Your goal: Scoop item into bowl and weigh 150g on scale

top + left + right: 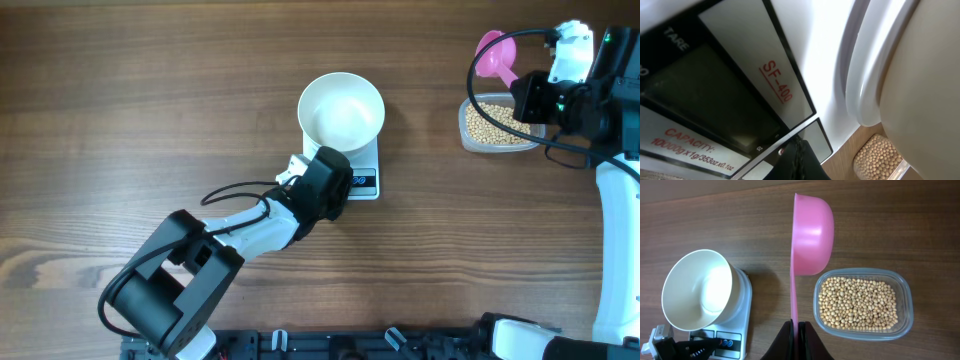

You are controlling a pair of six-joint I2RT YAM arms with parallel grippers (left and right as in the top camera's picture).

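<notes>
The white bowl [341,110] stands empty on the white scale [366,160]. My left gripper [342,186] is shut, and its closed tip [801,154] rests on the scale's dark button panel [790,150] beside the display [705,95]. My right gripper [796,329] is shut on the handle of a pink scoop [813,230]. The scoop [495,55] is empty, turned on its side and held just behind the clear tub [905,325]. That tub is filled with beige beans [859,304], the item [495,124].
The tub stands on the wooden table [150,100] at the right, about a hand's width from the scale. My left arm [180,280] stretches from the front edge toward the scale. The right arm [615,230] runs along the right edge.
</notes>
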